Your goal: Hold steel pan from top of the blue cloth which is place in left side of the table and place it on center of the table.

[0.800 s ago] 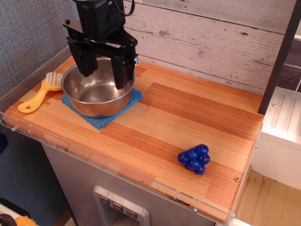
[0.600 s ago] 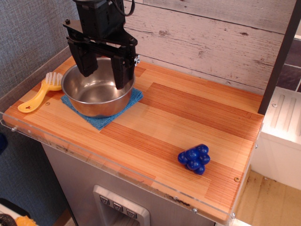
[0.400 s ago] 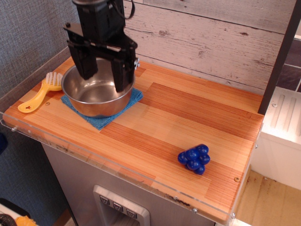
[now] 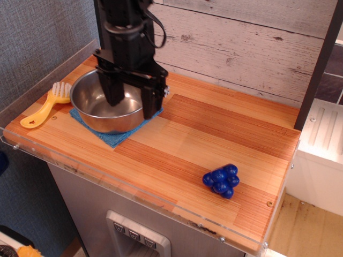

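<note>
Nearby, yellow brush point(image 4: 47, 105) flanks steel pan point(image 4: 96, 107) (ball cluster point(image 4: 221, 180) well apart).

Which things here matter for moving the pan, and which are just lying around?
Job: steel pan, blue cloth under it, table, gripper straddling the pan's right rim.
Lying about: yellow brush, dark-blue ball cluster.

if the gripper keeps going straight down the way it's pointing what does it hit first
Most likely the steel pan. The gripper points down with its jaws open astride the pan's right rim, one inside the bowl, one outside. Depth is hard to judge from this single view.
</note>
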`<state>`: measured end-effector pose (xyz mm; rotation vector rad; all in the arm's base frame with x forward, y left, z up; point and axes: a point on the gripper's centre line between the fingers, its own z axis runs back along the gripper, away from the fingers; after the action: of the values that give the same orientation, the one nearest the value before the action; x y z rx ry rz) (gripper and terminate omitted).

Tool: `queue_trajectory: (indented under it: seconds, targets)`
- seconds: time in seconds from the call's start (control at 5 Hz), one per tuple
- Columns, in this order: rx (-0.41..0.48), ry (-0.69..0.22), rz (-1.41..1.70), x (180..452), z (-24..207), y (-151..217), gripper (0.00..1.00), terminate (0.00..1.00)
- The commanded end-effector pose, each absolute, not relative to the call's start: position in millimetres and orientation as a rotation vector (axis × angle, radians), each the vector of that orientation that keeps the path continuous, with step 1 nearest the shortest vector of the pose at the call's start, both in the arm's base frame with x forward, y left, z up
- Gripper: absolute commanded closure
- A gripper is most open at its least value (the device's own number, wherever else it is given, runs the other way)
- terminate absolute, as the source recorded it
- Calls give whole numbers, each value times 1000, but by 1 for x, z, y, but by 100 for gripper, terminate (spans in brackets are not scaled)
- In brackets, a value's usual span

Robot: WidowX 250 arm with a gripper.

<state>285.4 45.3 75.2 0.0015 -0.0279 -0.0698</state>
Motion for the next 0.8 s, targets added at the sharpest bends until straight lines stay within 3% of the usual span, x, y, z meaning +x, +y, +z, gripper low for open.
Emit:
queue_trajectory:
  seconds: [0.0,0.2,0.4,0.6]
  targets:
    - [49,-43,-113,317,64,44,0,0]
    - [49,-31,-130,319,56,43,0,0]
    - [47,-29,-128,316,52,44,100,0]
    - [51,-23,-125,315,52,45,100,0]
